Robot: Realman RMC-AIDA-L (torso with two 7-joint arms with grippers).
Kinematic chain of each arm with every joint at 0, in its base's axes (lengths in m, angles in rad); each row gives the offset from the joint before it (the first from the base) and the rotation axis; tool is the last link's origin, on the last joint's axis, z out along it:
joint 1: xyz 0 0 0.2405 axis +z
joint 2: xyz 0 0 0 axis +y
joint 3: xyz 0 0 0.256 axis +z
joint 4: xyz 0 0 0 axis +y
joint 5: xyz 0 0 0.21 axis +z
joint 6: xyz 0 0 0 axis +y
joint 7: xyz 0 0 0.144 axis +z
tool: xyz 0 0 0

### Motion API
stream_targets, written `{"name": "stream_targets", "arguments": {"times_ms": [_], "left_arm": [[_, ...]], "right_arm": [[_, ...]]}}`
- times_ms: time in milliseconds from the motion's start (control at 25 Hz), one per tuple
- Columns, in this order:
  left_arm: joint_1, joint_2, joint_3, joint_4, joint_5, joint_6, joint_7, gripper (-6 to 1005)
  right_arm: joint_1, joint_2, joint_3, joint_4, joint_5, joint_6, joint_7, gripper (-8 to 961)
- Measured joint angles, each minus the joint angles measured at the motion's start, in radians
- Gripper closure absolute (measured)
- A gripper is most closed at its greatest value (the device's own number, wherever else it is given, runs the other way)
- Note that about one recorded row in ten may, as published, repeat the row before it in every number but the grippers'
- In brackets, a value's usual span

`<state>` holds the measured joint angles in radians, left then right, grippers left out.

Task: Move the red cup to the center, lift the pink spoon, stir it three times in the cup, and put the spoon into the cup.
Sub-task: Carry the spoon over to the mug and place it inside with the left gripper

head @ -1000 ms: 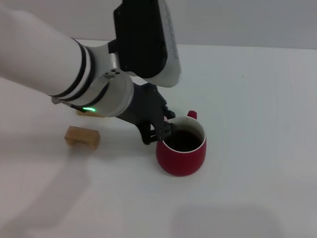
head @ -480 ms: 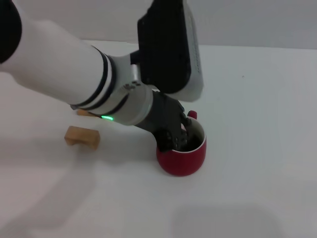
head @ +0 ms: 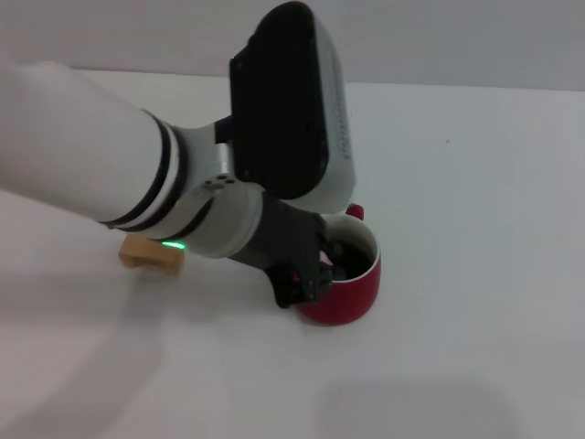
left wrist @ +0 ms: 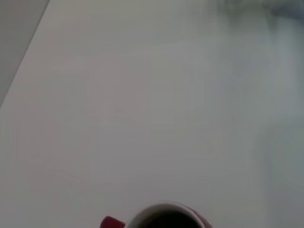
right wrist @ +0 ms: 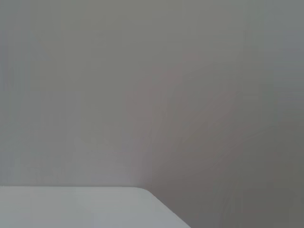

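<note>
Dark red and glazed, the red cup (head: 343,279) stands on the white table (head: 475,229) near the middle of the head view, its small handle (head: 354,212) pointing away from the robot. The left gripper (head: 311,270) hangs at the cup's near-left rim, its dark fingers reaching down over the lip. A second ago it sat at the same rim a little higher; half a second ago it had swung in over the mouth of the cup; now it is back toward the rim and lower. That sweep across the opening reads as one pass of the stirring step, so the cup looks already placed and the stirring under way. Only a small piece of the pink spoon can be seen, between the gripper's fingers, and whether they are clamped on it or parted cannot be told. A tan wooden block (head: 151,254) lies on the table to the left, half hidden by the arm. The right gripper is not in view; its wrist camera shows only a wall and a table corner. No brand, label or writing can be read anywhere.
</note>
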<state>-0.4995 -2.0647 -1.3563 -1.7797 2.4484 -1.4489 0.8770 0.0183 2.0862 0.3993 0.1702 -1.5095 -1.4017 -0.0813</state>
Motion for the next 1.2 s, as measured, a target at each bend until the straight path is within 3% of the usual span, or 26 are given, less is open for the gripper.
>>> {"name": "stream_targets", "arguments": {"times_ms": [440,1200], "left_arm": [[0.005,0.002,-0.053,0.039,0.019,0.012,0.001,864],[-0.136,-0.002,-0.056,0.193,0.027,0.116,0.006,870]], "right_arm": [[0.0,0.0,-0.005,0.001,0.0,0.0,0.0,953],[-0.005,-0.001,-0.005,0.0,0.0,0.0,0.0,953]]}}
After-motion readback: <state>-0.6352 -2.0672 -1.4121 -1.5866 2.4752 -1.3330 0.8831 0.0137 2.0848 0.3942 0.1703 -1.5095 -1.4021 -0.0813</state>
